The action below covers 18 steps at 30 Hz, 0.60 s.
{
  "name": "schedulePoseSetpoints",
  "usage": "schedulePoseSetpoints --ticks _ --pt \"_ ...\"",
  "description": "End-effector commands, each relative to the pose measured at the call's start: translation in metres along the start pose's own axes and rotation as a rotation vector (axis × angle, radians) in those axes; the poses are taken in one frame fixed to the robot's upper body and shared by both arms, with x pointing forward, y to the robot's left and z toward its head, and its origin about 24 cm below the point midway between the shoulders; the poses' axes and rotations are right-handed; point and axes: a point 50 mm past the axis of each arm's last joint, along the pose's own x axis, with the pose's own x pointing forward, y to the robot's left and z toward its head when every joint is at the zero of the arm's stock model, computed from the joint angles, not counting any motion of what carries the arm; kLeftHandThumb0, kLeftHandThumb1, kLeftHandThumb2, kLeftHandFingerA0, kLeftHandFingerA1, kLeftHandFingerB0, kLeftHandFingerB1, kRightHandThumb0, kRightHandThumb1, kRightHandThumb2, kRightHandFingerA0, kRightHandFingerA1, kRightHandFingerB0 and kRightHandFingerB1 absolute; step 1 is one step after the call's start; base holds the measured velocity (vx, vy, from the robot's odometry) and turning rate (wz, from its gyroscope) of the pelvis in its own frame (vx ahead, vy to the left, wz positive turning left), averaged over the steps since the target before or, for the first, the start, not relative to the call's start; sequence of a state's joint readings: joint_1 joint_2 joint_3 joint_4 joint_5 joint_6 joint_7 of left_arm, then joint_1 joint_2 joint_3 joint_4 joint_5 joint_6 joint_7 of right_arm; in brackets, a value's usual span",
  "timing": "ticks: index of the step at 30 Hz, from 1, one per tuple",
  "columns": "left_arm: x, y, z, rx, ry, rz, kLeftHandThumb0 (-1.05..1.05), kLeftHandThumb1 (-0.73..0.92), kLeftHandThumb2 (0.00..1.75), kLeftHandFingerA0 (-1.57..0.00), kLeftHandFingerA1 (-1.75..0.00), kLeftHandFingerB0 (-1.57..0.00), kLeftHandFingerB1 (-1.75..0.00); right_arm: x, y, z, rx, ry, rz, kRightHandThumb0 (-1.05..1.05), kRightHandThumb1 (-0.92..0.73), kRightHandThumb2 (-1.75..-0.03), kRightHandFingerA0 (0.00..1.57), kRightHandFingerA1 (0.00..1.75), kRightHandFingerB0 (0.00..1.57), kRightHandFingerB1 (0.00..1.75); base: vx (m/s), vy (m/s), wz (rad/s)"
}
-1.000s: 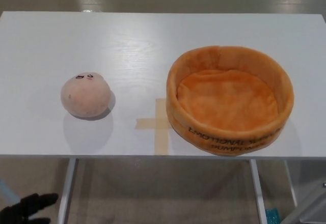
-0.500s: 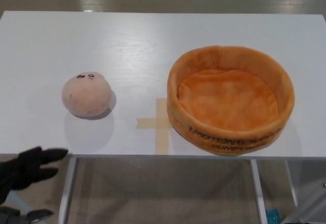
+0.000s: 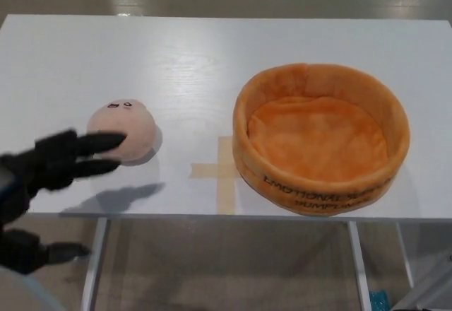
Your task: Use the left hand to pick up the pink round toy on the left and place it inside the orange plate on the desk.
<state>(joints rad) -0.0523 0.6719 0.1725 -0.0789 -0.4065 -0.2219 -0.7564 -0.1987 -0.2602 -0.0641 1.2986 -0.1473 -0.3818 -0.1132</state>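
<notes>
A: Reaching in from the near left, the left hand (image 3: 53, 164) hangs over the near edge of the desk (image 3: 212, 56). Its fingers (image 3: 99, 141) are spread apart and hold nothing; the thumb shows lower, below the desk edge.

B: Where is the toy (image 3: 126, 129)?

A: On the desk's left side, just beyond the hand. The upper fingertips overlap its near left side in this view; whether they touch it I cannot tell. It sits with its small face marks on the top.

B: And the plate (image 3: 321, 85)?

A: On the right, well apart from the toy. It is a soft orange round with a high wall, black lettering on its near side, and nothing in it.

B: Anything between them?

A: A tape cross (image 3: 220, 172) stuck to the desk, its right arm running up to the plate's near left wall. A blurred shadow of the hand lies on the desk near the toy.

B: The right hand?

A: It does not show.
</notes>
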Motion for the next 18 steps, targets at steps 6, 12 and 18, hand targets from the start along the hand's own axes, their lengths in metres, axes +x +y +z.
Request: schedulePoseSetpoints --ticks 6,12,18 --pt "0.063 0.028 0.022 0.180 -0.076 0.141 -0.17 0.48 0.56 -0.14 -0.33 -0.13 -0.27 -0.004 0.002 -0.009 0.010 0.027 -0.007 -0.38 -0.58 -0.58 0.76 0.63 0.64 0.44 0.00 0.000 0.01" --pt "0.089 0.040 -0.005 0.291 0.111 0.158 -0.27 0.46 0.57 -0.11 -0.25 -0.09 -0.25 -0.005 0.002 -0.010 -0.012 0.024 -0.004 -0.38 -0.59 -0.58 0.73 0.58 0.63 0.44 0.00 0.000 0.00" --pt "0.106 0.046 -0.020 0.371 0.218 0.159 -0.34 0.44 0.53 -0.01 -0.27 -0.06 -0.25 -0.004 0.002 -0.008 0.010 0.022 -0.007 -0.39 -0.58 -0.58 0.74 0.59 0.64 0.44 0.00 0.000 0.00"
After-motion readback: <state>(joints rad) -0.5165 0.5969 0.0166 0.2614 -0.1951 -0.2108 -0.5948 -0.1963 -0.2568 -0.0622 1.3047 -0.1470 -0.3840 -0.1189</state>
